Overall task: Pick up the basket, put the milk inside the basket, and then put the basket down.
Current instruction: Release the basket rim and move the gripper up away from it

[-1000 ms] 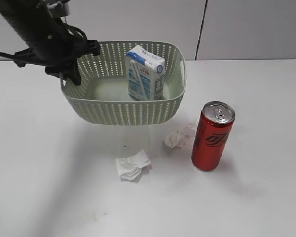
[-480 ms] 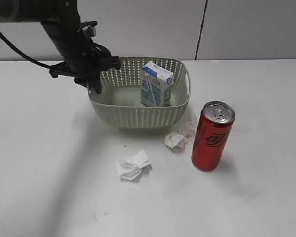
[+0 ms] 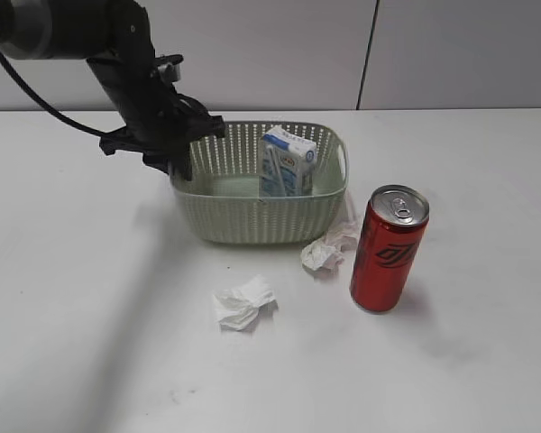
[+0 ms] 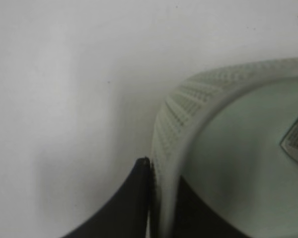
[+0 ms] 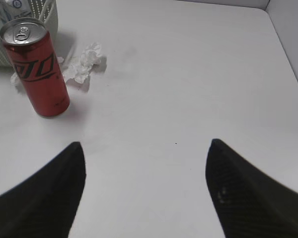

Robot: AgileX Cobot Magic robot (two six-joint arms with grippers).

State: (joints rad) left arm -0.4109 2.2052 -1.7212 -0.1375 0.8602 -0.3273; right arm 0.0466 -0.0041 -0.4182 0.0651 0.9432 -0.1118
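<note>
The pale sage-green basket (image 3: 261, 212) rests on the white table at centre. The white-and-blue milk carton (image 3: 287, 161) stands upright inside it toward the right. My left gripper (image 3: 178, 162) is shut on the basket's left wall, one finger outside and one inside; the left wrist view shows the wall (image 4: 165, 148) pinched between the dark fingers (image 4: 134, 198). My right gripper (image 5: 145, 148) is out of the exterior view; in the right wrist view it is open and empty over bare table, right of the can. A corner of the basket (image 5: 39, 15) shows at that view's top left.
A red soda can (image 3: 388, 248) stands right of the basket and also shows in the right wrist view (image 5: 36, 67). One crumpled tissue (image 3: 329, 248) lies between basket and can, another (image 3: 242, 303) lies in front of the basket. A grey wall runs along the back.
My left gripper has carried the basket with the milk rightward and down; it hung tilted in the air a second ago and now sits level on the table.
</note>
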